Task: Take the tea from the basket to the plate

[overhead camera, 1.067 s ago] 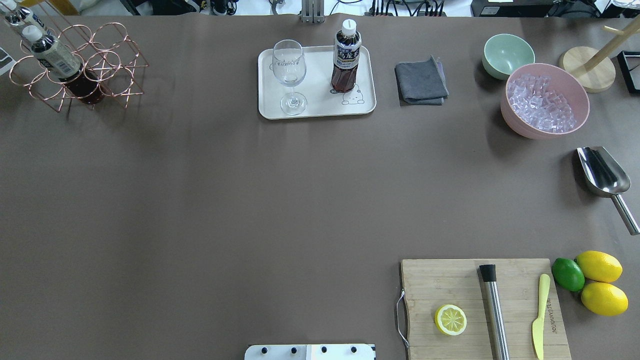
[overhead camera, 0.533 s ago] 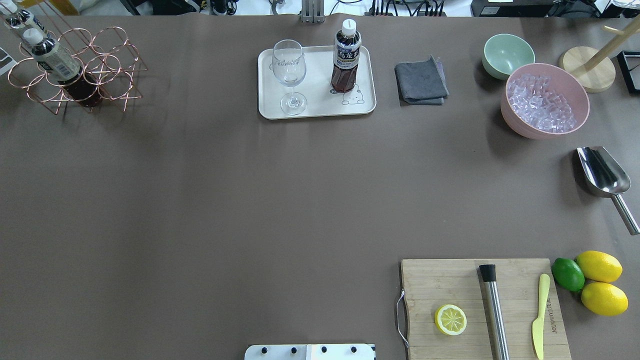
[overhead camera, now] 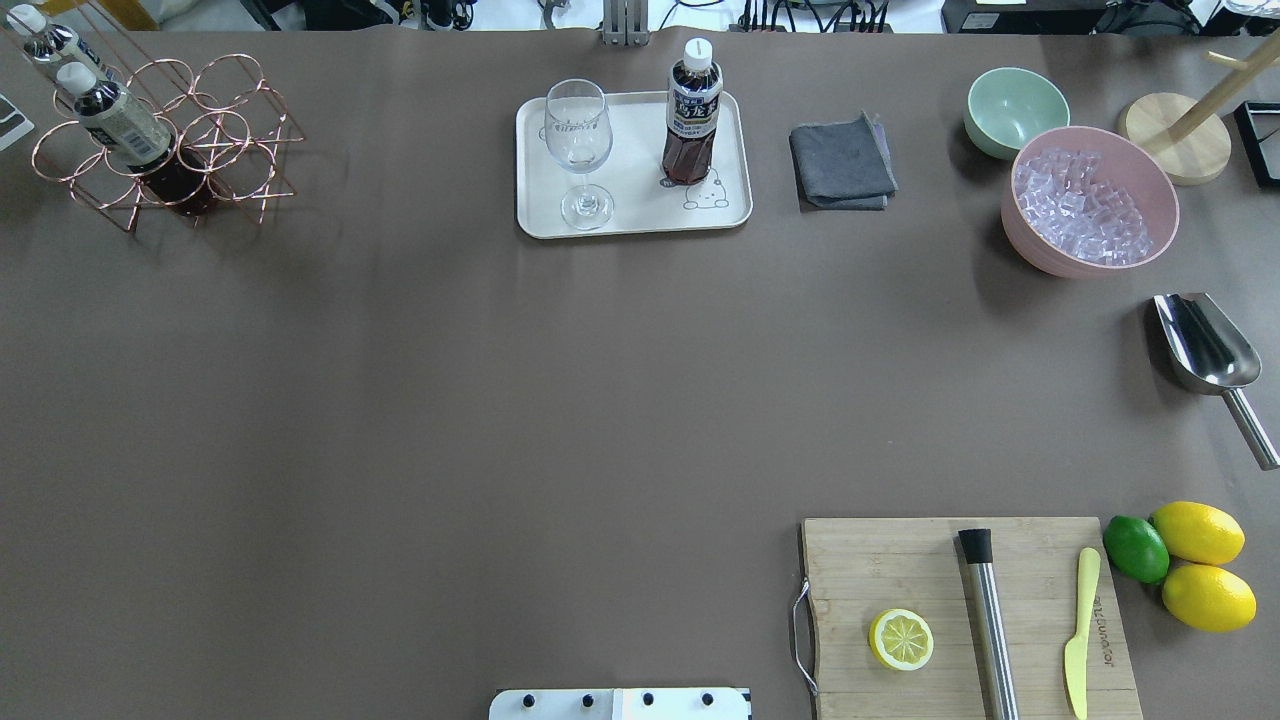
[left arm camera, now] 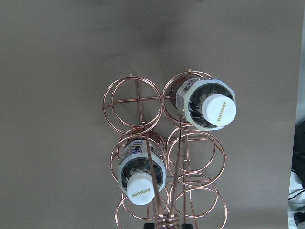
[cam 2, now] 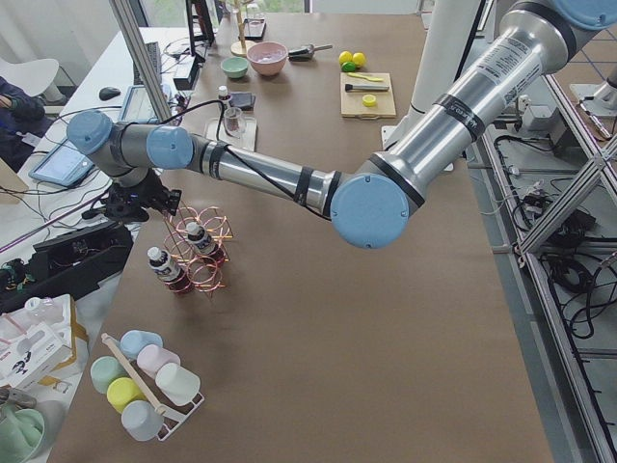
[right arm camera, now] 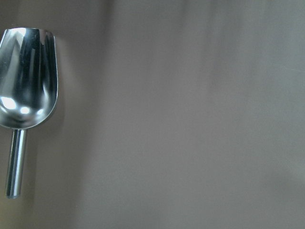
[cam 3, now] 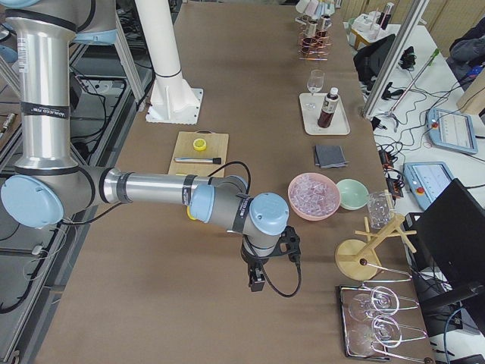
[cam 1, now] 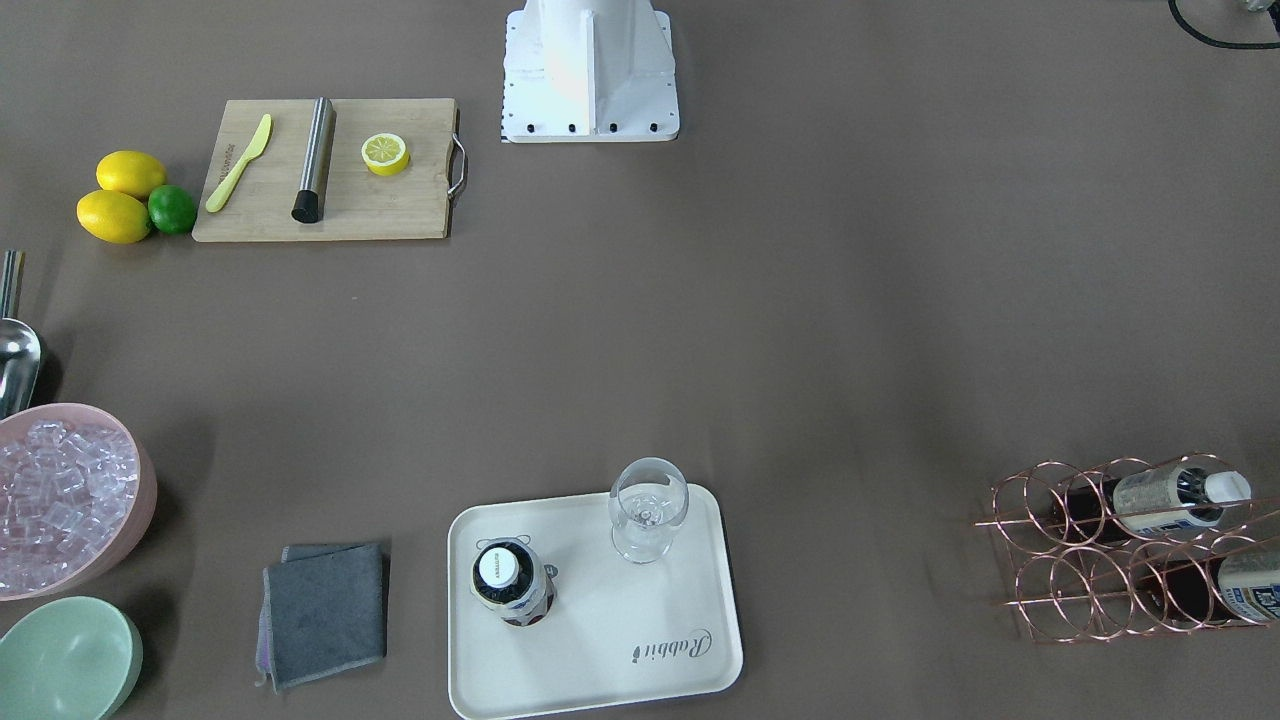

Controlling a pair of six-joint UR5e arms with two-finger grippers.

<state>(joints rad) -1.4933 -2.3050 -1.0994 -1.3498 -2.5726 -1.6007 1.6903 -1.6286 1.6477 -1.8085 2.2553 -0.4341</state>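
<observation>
My left wrist camera hangs close above the rack (left arm camera: 138, 100), looking straight down; the right one does likewise near the scoop (right arm camera: 26, 81). Overhead looks forward from behind the base (overhead camera: 620, 703), and the front camera faces back at it; both share the plate (overhead camera: 635, 150). My side cameras look along the table (overhead camera: 500, 400) from each end.

The wire basket (overhead camera: 215, 140) holding two tea bottles (overhead camera: 118, 122) has shifted slightly.
</observation>
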